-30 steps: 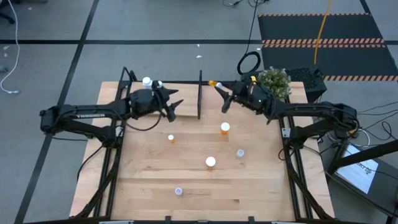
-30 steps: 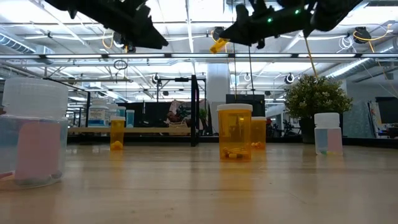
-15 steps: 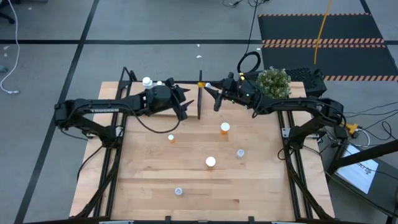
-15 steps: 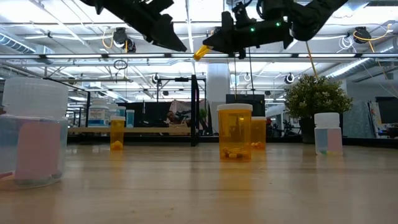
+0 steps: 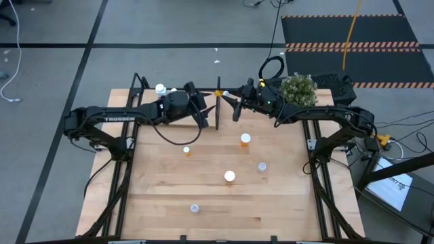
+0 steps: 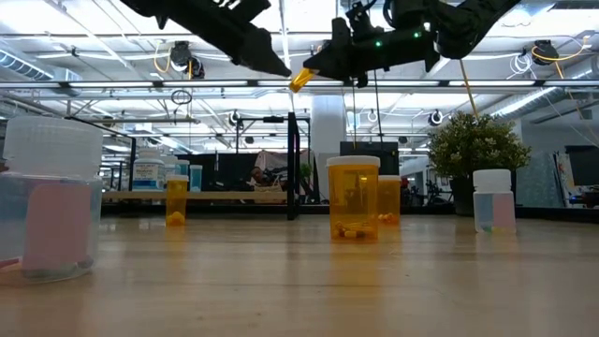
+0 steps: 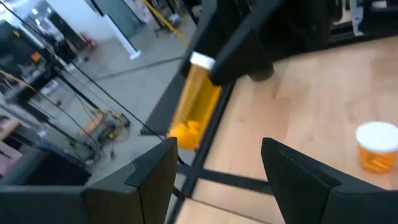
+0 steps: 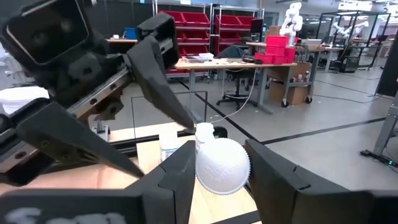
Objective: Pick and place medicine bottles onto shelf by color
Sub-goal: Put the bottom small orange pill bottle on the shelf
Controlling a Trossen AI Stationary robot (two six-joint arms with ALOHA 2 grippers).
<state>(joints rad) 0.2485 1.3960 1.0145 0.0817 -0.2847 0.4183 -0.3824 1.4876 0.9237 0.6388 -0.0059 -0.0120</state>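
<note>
Orange bottle [image 6: 299, 80] is hanging high in the air at the back of the table, right by the top of the black divider [image 5: 217, 116], and the right gripper [image 8: 219, 177] is clenching it. The right wrist view is showing the white cap wedged between that gripper's two fingers, so the hold is sitting at the cap end and the body is sticking out forward, away from the wrist.

That is the relation everything is turning on. The bottle's long axis is pointing from the right gripper straight toward the left gripper [image 7: 217, 165], which is standing just beside it, facing it across the divider. In the left wrist view the orange body is lying just ahead of the gap between the two spread fingers [image 7: 146, 171], base end nearest, cap end farthest. Nothing is sitting between those fingers; the left gripper is released and wide.

This is looking like a mid-air handover in the making. The left arm is the nearer free one, and it is needing only a short push forward along the bottle's axis to straddle the base. The bottle is tilting, so the fingers are wanting to line up across the body, not the cap.

Down on the table, other bottles [image 5: 245, 139] are waiting, well apart from both arms.
</note>
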